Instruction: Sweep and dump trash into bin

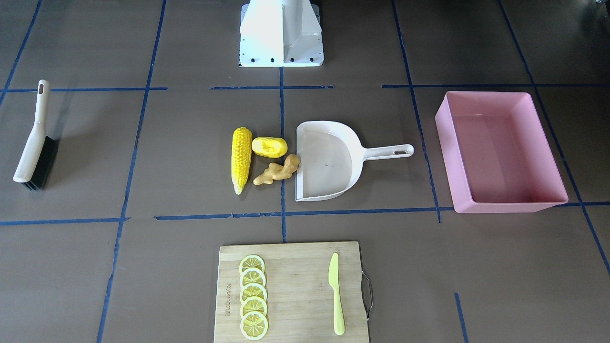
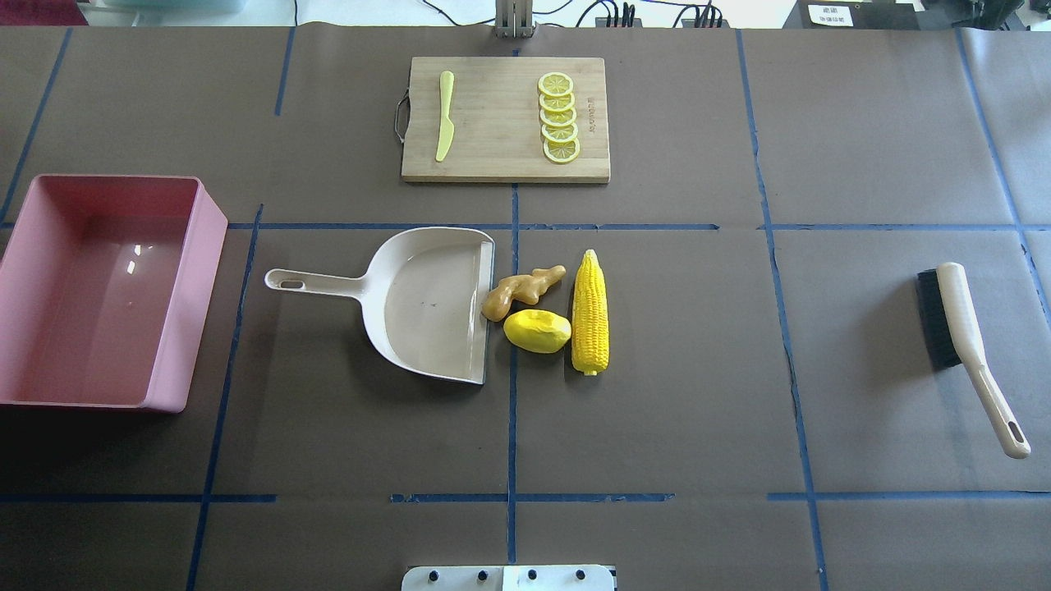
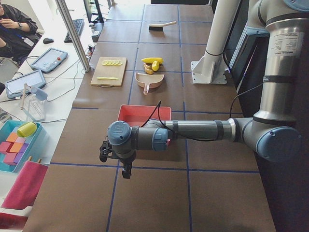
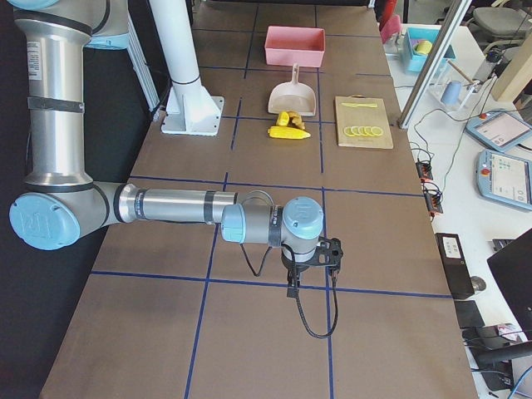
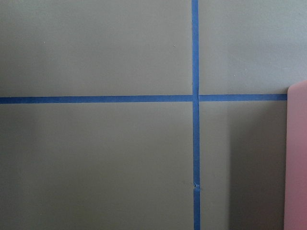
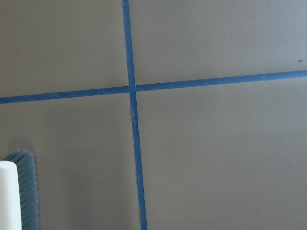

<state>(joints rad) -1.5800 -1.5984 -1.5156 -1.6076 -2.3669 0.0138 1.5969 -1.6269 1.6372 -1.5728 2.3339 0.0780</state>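
The corn cob, the yellow oval fruit piece and the tan ginger root lie together at the table's middle, right at the mouth of the beige dustpan. The pink bin stands empty at the left. A brush lies at the far right. My left gripper hangs over the table near the bin's outer side, and my right gripper hangs near the brush. Both show only in the side views, so I cannot tell whether they are open or shut.
A wooden cutting board at the far side holds several lemon slices and a lime-green knife. The left wrist view shows the bin's edge; the right wrist view shows the brush.
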